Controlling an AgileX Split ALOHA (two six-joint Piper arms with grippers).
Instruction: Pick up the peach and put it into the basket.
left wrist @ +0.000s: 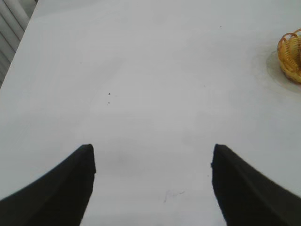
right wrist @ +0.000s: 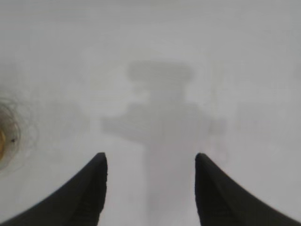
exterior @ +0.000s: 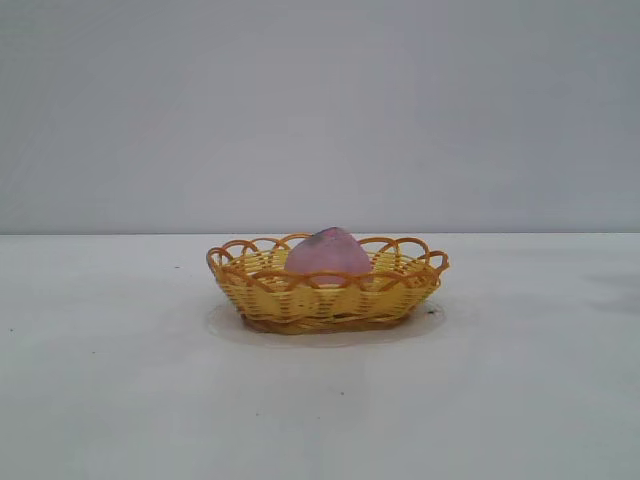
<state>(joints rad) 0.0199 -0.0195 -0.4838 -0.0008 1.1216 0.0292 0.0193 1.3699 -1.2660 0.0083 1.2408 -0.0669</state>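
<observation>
The dull pink peach (exterior: 328, 252) lies inside the yellow woven basket (exterior: 262, 291) with the orange looped rim, at the middle of the table in the exterior view. No arm shows in that view. My left gripper (left wrist: 153, 157) is open and empty over bare table; an edge of the basket (left wrist: 291, 54) shows off to one side, well apart from it. My right gripper (right wrist: 150, 162) is open and empty over bare table, with its own shadow ahead of it.
The white table (exterior: 120, 380) spreads around the basket under a plain grey wall. A blurred round brownish thing (right wrist: 3, 139) sits at the edge of the right wrist view. The table's edge and a grey strip beyond it show in the left wrist view.
</observation>
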